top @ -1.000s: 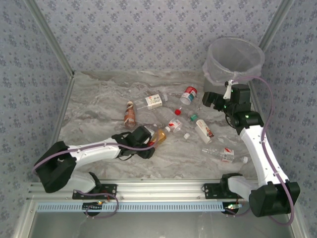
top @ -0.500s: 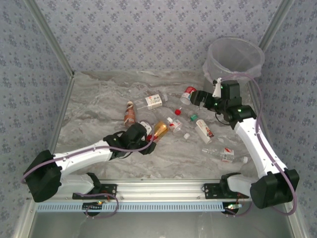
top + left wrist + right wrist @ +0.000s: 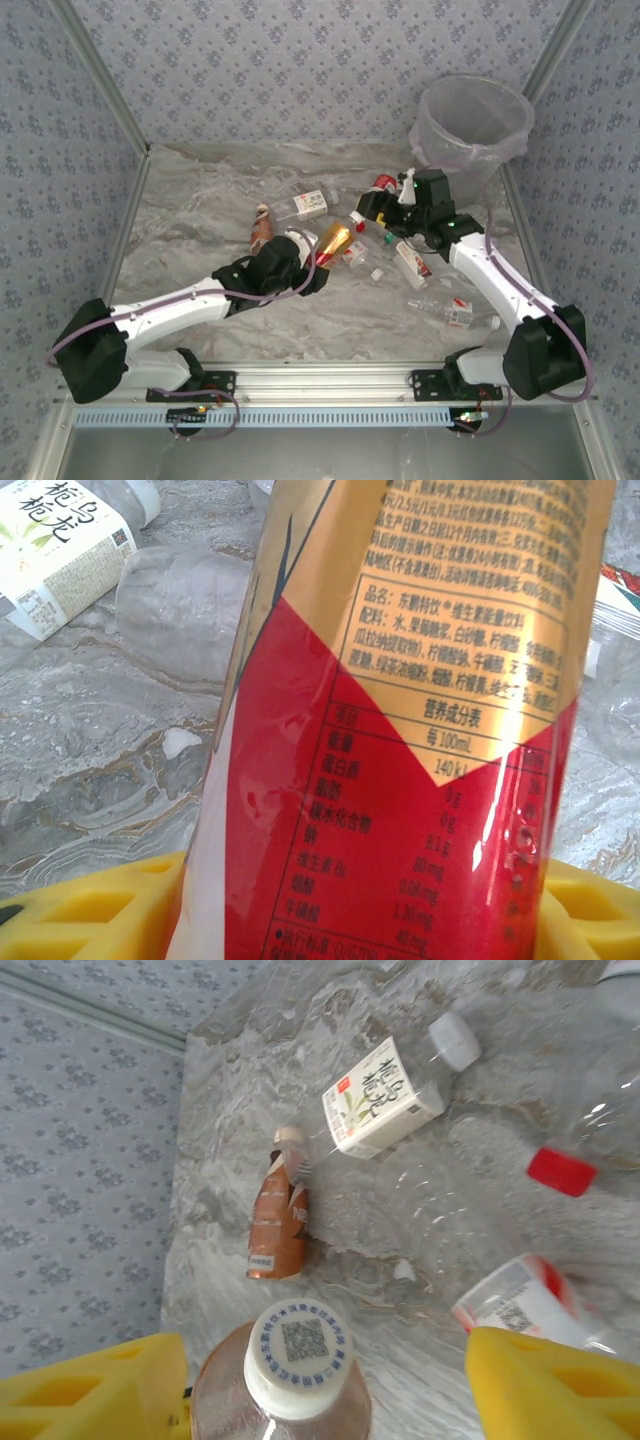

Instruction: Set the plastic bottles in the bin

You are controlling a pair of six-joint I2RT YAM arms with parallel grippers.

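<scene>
Grey marbled stone makes up the worktop (image 3: pixel 190 200). Left of its centre a brown bottle (image 3: pixel 261 228) lies flat, with a white-labelled bottle (image 3: pixel 310 204) just to its right and a little farther back. Both lie loose, apparently waiting their turn. Next comes the left tool (image 3: pixel 318 256), its yellow pads pinching a red-gold bottle (image 3: pixel 335 238) across the lower body and holding it at a slant above the stone. A grip across the width, I judge, keeps the round body from rolling out during a carry. To the right, the right tool (image 3: pixel 374 207) reaches for the white-capped top end of the same red-gold bottle. Its pads are spread to either side with a gap showing on one side, so nothing is pinched there. That straddle looks like the set-up for a squeeze. Nearer and to the right, a clear bottle (image 3: pixel 455 312) lies among other strays. The bin (image 3: pixel 480 165) stands at the far right corner with its mouth open upward, well apart from the red-gold bottle, so that bottle probably needs a long carry rightward.
</scene>
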